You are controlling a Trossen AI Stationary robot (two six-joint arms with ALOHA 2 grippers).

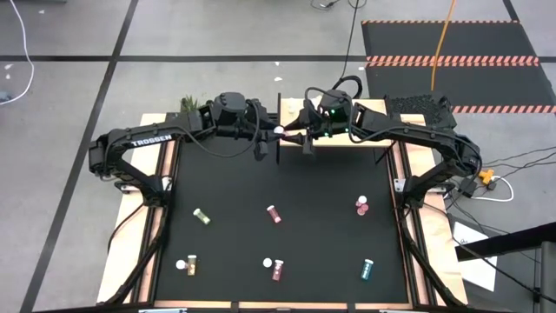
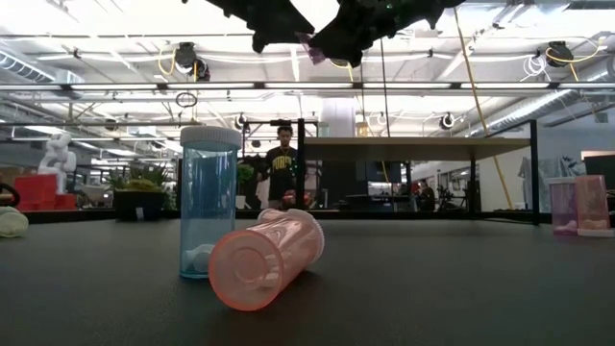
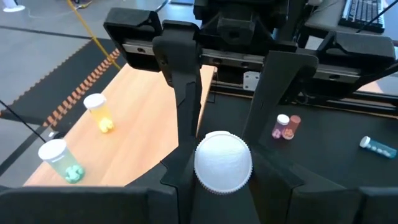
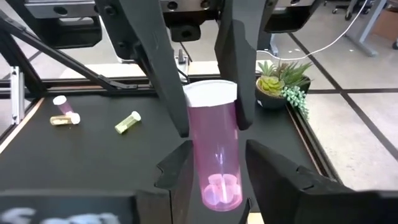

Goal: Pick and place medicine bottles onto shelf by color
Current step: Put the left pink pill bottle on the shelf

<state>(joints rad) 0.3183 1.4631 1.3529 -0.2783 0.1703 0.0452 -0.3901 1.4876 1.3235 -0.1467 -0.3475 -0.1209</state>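
Note:
A pink medicine bottle (image 1: 280, 131) with a white cap is held in the air between both grippers, over the table's far middle, by the left end of the pale wood shelf (image 1: 372, 108). My left gripper (image 3: 222, 186) reaches in from the left and my right gripper (image 4: 216, 167) from the right. A yellow bottle (image 3: 99, 112) and a teal bottle (image 3: 61, 160) stand upright on the shelf top (image 3: 137, 124). Several more bottles lie on the black table, among them a yellow one (image 1: 201, 216), a dark red one (image 1: 274, 213) and a teal one (image 1: 367, 269). My left gripper pinches the pink bottle at its cap end (image 4: 210, 93), one finger (image 4: 155, 74) on each side. It comes level from the table's left. The bottle is tilted, cap end up, clear of table and shelf. My right gripper has the bottle's body near the bottom end (image 4: 217, 177) between its two fingers (image 4: 177, 168). It comes level from the table's right. The cap (image 3: 222, 160) points away from it, toward my left wrist.
A green potted plant (image 1: 188, 103) stands at the far left corner. Wooden rails (image 1: 161, 200) run along the table's sides. In the low view a teal bottle (image 2: 209, 202) stands upright with a pink one (image 2: 267, 258) lying against it. A person (image 2: 282, 163) stands far behind.

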